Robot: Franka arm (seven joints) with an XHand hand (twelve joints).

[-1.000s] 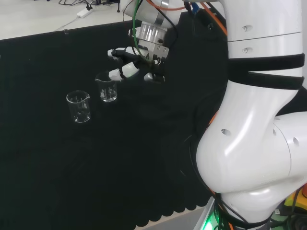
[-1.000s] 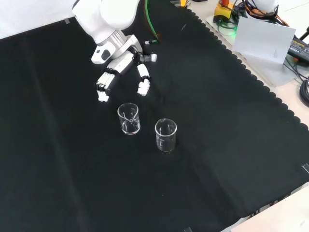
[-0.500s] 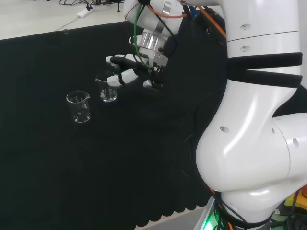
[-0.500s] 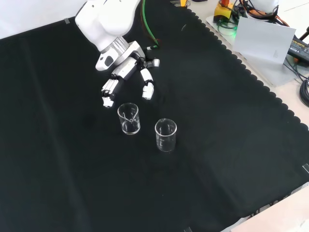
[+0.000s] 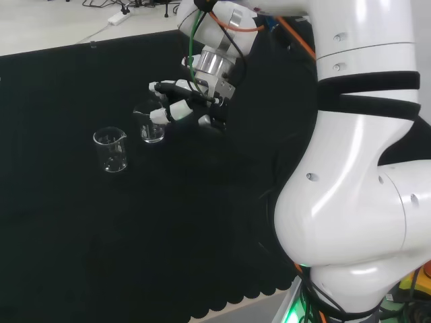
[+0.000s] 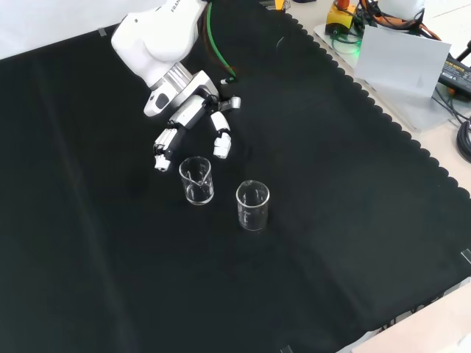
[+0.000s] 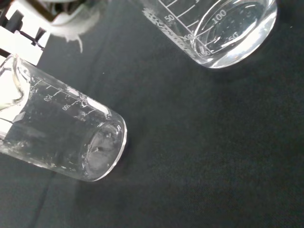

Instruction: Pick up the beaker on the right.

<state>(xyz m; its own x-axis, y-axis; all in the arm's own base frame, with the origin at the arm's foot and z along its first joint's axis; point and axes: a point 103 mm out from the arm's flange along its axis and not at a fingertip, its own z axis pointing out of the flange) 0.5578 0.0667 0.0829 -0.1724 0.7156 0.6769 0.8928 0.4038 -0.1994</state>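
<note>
The hand (image 6: 193, 118) hangs spread wide, fingers (image 6: 163, 141) and thumb (image 6: 221, 141) straight, holding nothing, just above and behind the nearer beaker (image 6: 196, 180) in the front view. In the head view that right-hand beaker (image 5: 152, 126) stands partly behind the fingertips; whether they touch is unclear. The other beaker (image 6: 252, 205) stands apart on the black cloth (image 6: 331, 220)
</note>
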